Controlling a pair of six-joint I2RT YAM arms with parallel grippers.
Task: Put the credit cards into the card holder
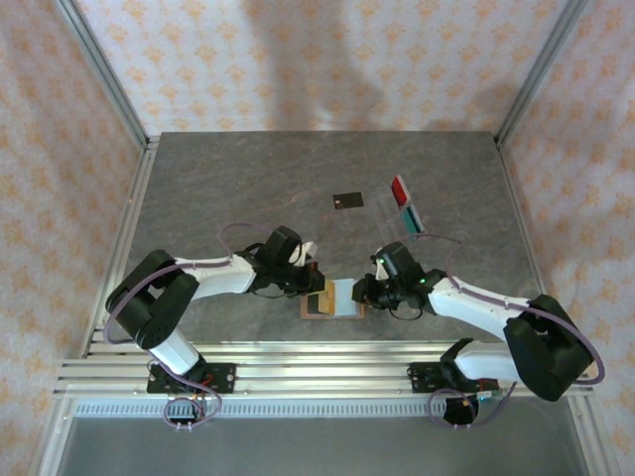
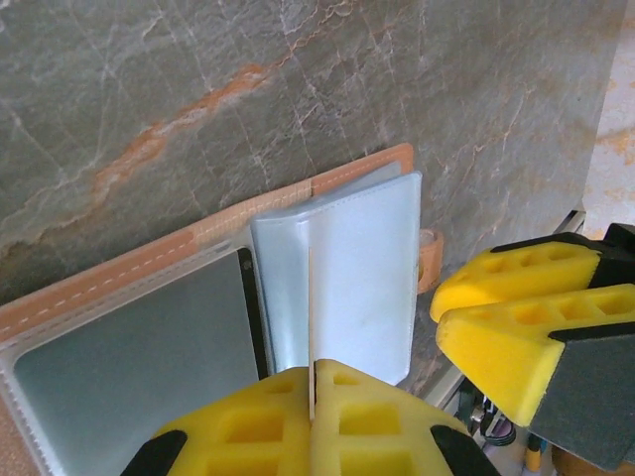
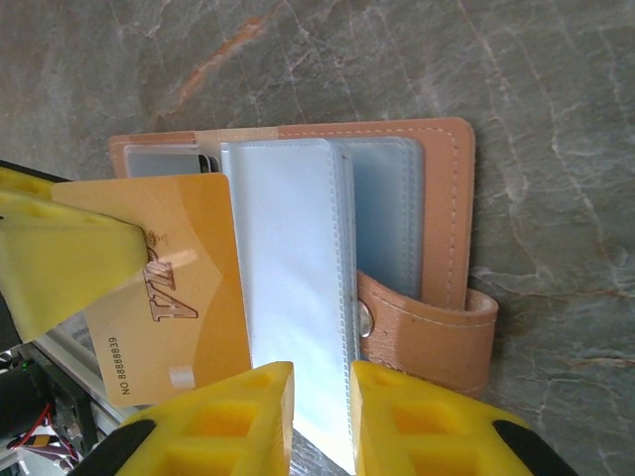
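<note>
Left gripper (image 2: 311, 385) clamps gold card (image 3: 159, 258) over the card holder (image 3: 451, 198), right gripper (image 3: 322, 397) at its clear sleeve (image 3: 288, 248), pinch unclear; we should feed the card in square; black card (image 1: 347, 200), red card (image 1: 400, 188), teal card (image 1: 409, 215) lie beyond the holder.

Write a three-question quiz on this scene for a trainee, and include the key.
1. Multiple choice: what does the left gripper pinch? A) the black card B) the gold card C) the holder's strap
2. True or false: the card holder lies closed with its strap snapped.
3. Fill in: in the top view, the red card and the teal card sit to the ____ of the black card.

Key: 1 B; 2 false, it lies open; 3 right.
</note>
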